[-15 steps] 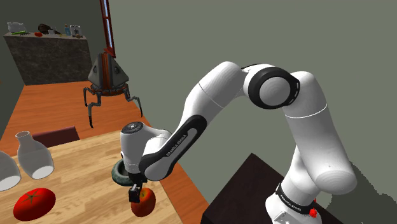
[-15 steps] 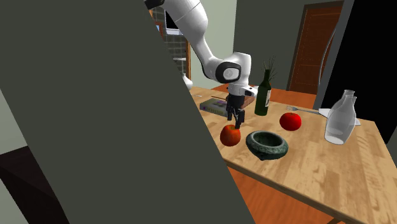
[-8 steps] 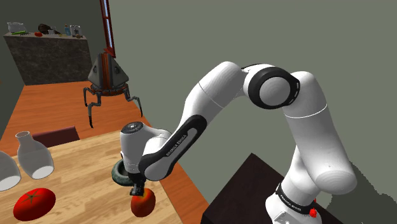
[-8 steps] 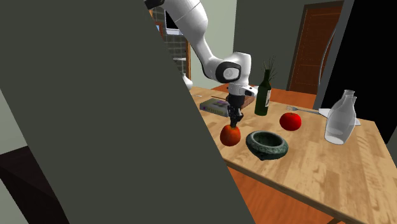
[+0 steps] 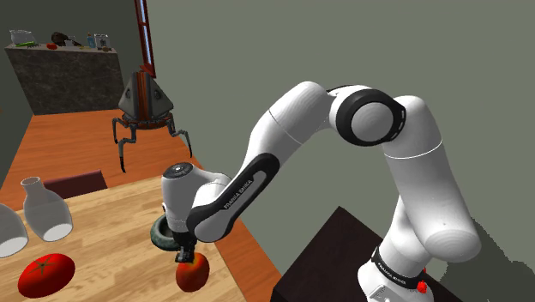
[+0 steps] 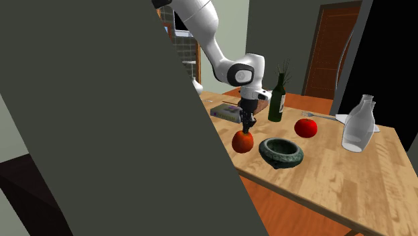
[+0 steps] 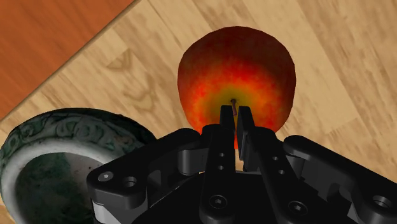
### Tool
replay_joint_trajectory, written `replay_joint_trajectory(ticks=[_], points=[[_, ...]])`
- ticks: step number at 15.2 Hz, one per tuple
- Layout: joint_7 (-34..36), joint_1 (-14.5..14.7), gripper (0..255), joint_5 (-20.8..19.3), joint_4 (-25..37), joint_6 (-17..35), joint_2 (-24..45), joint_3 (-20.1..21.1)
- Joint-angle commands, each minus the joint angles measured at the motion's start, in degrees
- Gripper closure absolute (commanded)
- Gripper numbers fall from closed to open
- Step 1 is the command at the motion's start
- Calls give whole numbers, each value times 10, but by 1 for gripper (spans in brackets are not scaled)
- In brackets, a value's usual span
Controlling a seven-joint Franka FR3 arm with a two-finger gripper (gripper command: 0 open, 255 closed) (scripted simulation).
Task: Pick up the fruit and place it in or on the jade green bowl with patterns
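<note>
The black gripper (image 7: 234, 109) pointed straight down at the top of a red and yellow apple (image 7: 238, 70). Its 2 fingers were almost together and pinched the little brown stem between their tips. The apple sat on the light wooden table (image 7: 331, 76), close to the table's edge. The dark green bowl (image 7: 57, 127) with swirly patterns stood just beside the apple, not touching it. A red tomato (image 6: 306, 127) lay farther off, past the bowl.
</note>
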Motion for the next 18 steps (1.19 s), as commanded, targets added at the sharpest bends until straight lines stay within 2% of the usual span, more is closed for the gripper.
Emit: replay_joint_trajectory(ticks=[1, 18], points=[[-2, -3, 255, 3, -4, -9, -12, 3], [-23, -20, 255, 36, -5, -100, -107, 27]])
